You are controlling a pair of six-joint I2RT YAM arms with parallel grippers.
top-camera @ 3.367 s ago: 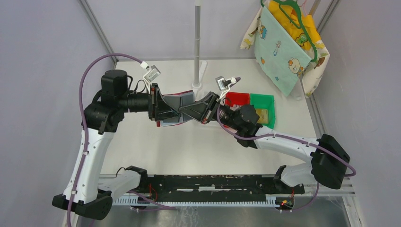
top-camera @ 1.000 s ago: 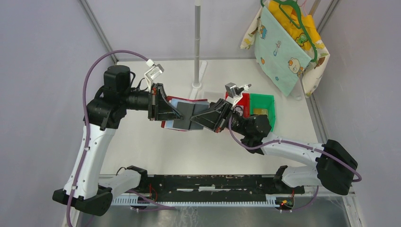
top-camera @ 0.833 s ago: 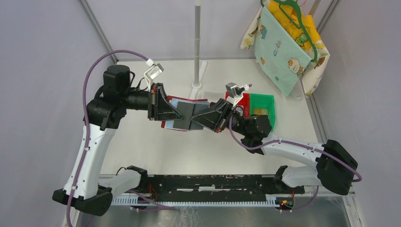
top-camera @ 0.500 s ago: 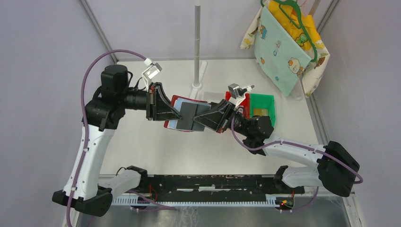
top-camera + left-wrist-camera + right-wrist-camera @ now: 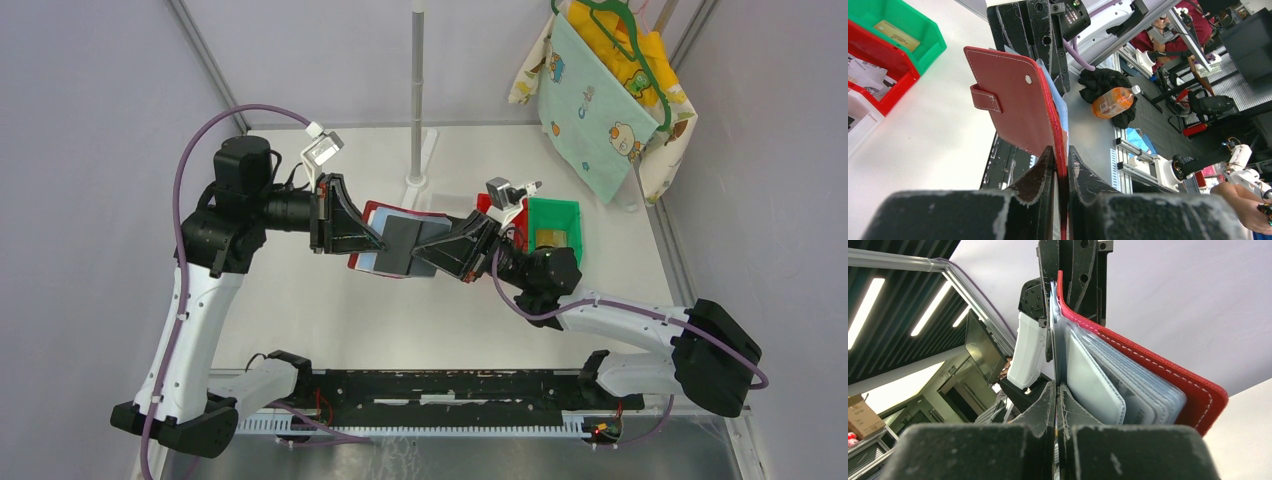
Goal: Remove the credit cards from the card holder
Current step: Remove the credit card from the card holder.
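The card holder [image 5: 378,212] hangs open in the air between both arms, red cover [image 5: 1013,100] outward with its strap and snap showing. My left gripper [image 5: 378,243] [image 5: 1060,160] is shut on the cover's red edge. My right gripper [image 5: 418,255] [image 5: 1056,390] faces it from the right. It is shut on a thin grey-blue leaf [image 5: 1053,320] seen edge-on; whether that is a card or a pocket panel I cannot tell. Beside the jaws fan out several grey-blue credit cards [image 5: 1093,385] in their pockets, backed by the red cover [image 5: 1198,395].
A green bin [image 5: 553,225] holding a tan card and a red bin [image 5: 878,60] sit on the table right of the grippers. A pole [image 5: 417,100] stands at the back centre. Patterned cloth [image 5: 600,90] hangs at the back right. A black rail [image 5: 440,385] runs along the near edge.
The holder has tilted, so more red cover shows behind its grey panel. My right gripper has drawn slightly to the right. My left gripper has closed on it; the right stays closed.
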